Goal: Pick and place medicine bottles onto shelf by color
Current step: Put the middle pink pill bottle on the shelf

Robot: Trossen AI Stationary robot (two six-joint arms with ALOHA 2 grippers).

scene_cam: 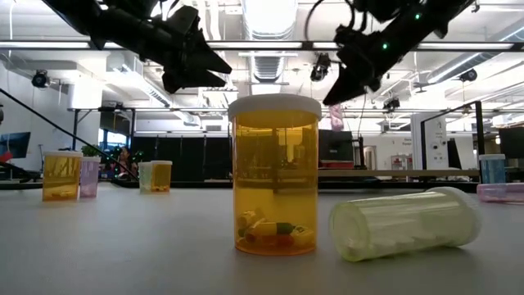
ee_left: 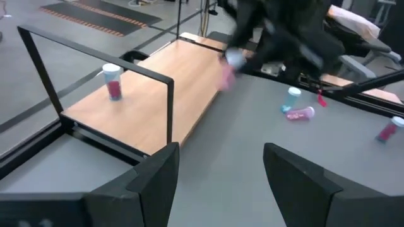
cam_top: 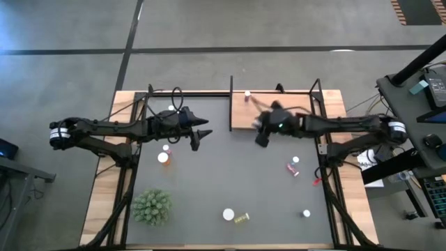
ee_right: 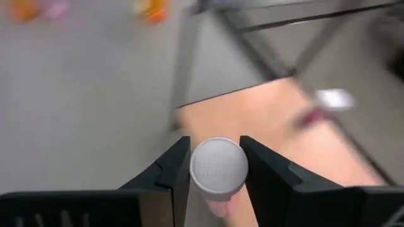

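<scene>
My right gripper (cam_top: 262, 137) is shut on a pink bottle with a white cap (ee_right: 218, 165), held over the near left corner of the light-brown shelf (cam_top: 279, 111). The left wrist view shows this bottle as a pink blur (ee_left: 227, 72). Another pink bottle (cam_top: 247, 94) stands on its base on the shelf's far part. My left gripper (cam_top: 197, 141) hangs open and empty over the dark mat, left of the shelf. An orange bottle (cam_top: 164, 157) stands on the mat near it. My right gripper pinches the pink bottle between its two fingers at the white cap (ee_right: 201, 168), one finger on each side of the cap's rim. The cap faces back toward the wrist, and the pink body (ee_right: 218, 207) points away, past the fingertips. The bottle is lifted clear above the shelf's edge.
Two pink bottles (cam_top: 293, 167) lie and stand on the mat at the right. A white-capped bottle (cam_top: 228, 214) and a lying yellow-green one (cam_top: 242, 218) are near the front edge, another (cam_top: 306, 213) further right. A spiky green plant (cam_top: 152, 207) stands front left. Black posts (ee_left: 172, 110) rim the shelf.
</scene>
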